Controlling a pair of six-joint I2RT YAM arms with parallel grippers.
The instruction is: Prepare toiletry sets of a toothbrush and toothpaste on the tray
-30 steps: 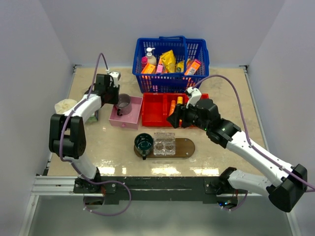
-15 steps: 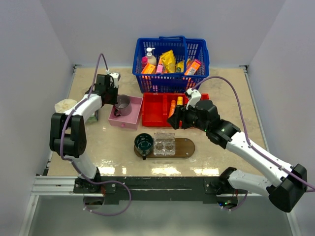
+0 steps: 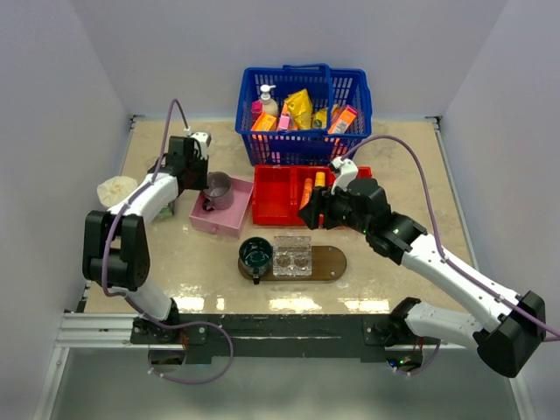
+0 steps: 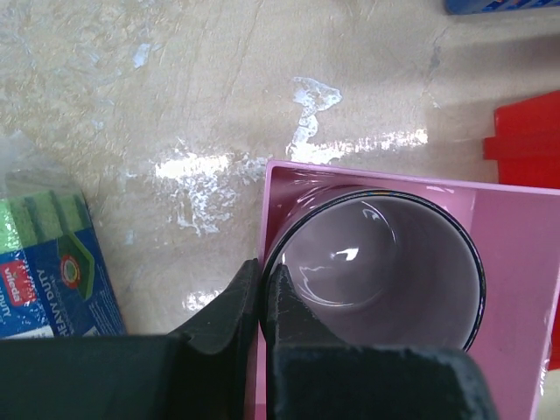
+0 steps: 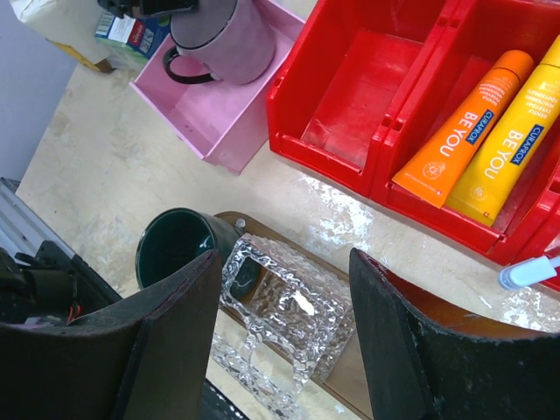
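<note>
Because the two toothpaste tubes, lying side by side in the red bin at the upper right of the right wrist view, look light, soft and smooth, a gentle hold across the middle seems best. The right gripper stands wide apart; the left gripper is clamped on the rim of the mug.

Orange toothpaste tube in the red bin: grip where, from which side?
Probably from above, pinching the orange tube across its width near the narrower cap end. It lies in the red bin, long side against the yellow tube; walls block side approaches.
</note>
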